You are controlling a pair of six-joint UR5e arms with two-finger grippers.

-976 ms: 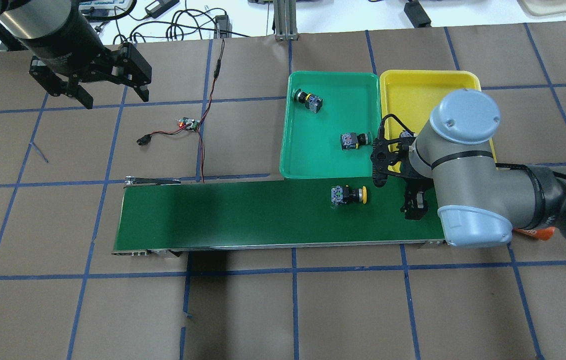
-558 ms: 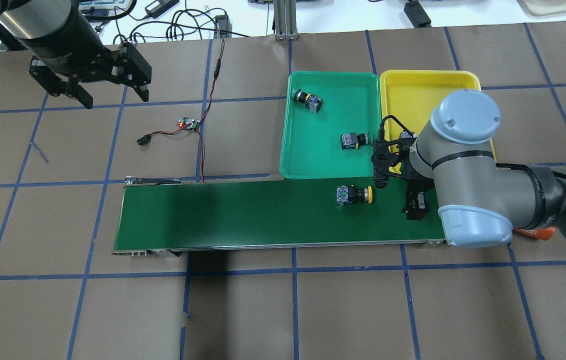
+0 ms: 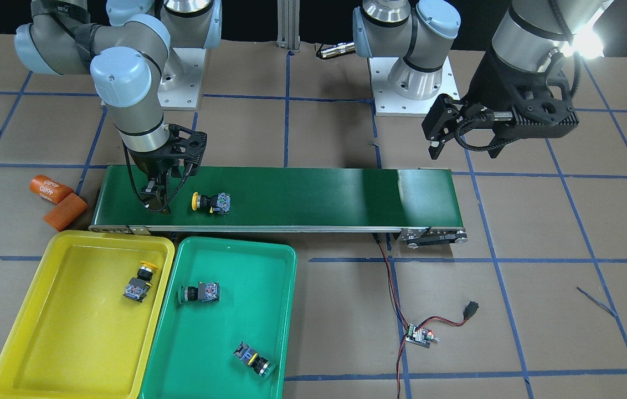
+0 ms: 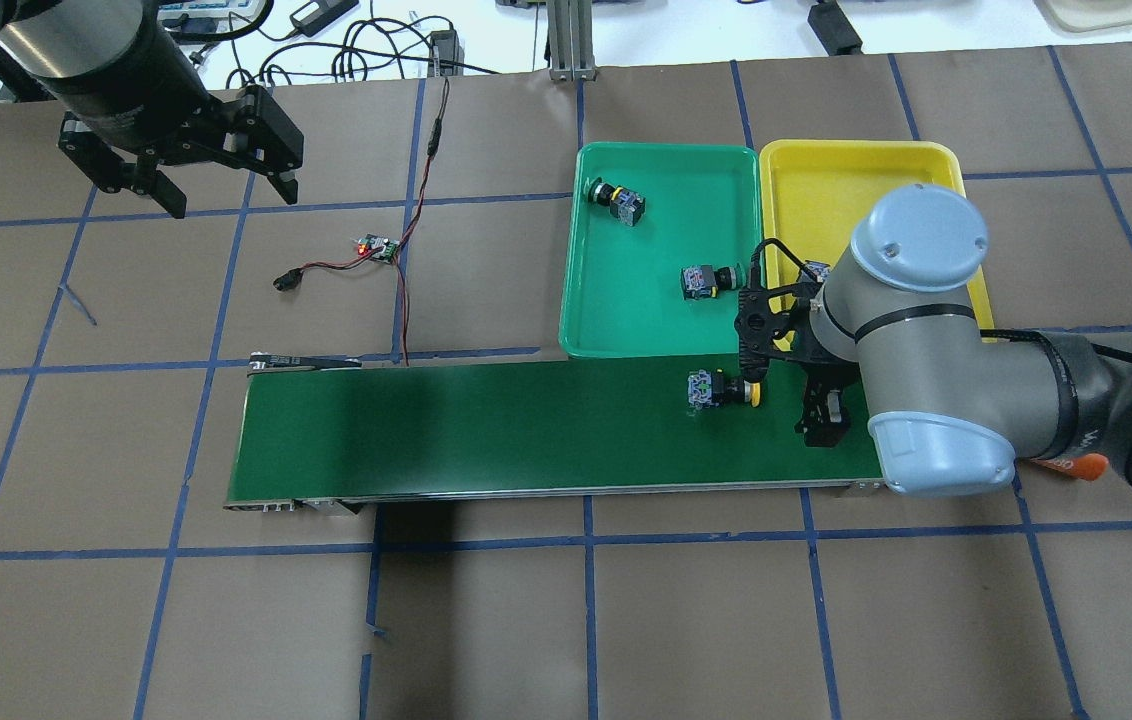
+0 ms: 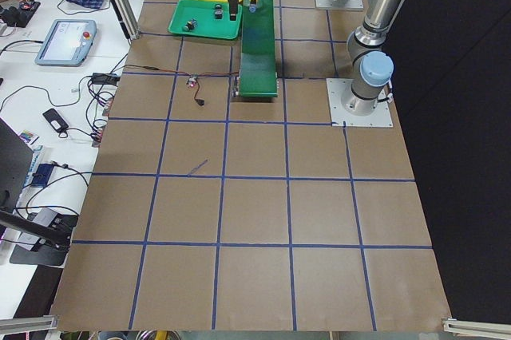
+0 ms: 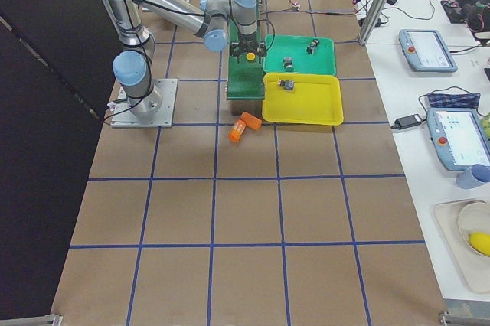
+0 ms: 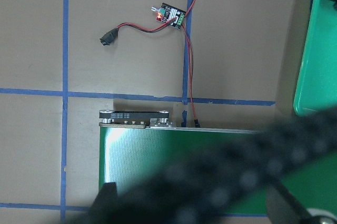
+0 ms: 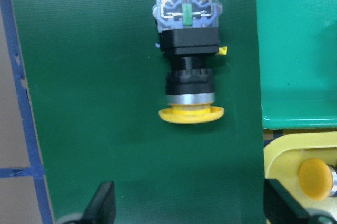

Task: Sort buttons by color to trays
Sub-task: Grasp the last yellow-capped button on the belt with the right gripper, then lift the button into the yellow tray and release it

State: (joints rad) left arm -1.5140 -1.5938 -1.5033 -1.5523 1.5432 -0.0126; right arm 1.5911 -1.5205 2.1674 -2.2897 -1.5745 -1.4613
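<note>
A yellow-capped button [image 4: 723, 390] lies on its side on the dark-green conveyor belt [image 4: 486, 430], cap toward my right gripper [image 4: 788, 400]. That gripper is open and empty, low over the belt, its jaws on either side of the belt's line just beyond the cap; the button is in the upper middle of the right wrist view [image 8: 188, 71]. Two green buttons [image 4: 619, 200] [image 4: 709, 280] lie in the teal-green tray [image 4: 666, 325]. Another yellow button [image 3: 139, 282] lies in the yellow tray [image 3: 70, 343]. My left gripper [image 4: 229, 198] is open and empty, high over the far left of the table.
A small circuit board [image 4: 378, 248] with red-black wires lies left of the trays, its wire running to the belt's left end. Two orange cylinders [image 3: 47, 188] [image 3: 67, 211] lie by the belt's end near the yellow tray. The trays stand side by side against the belt.
The yellow button on the belt has moved right, toward my right gripper. The right arm has shifted slightly left. The left arm has not moved.
</note>
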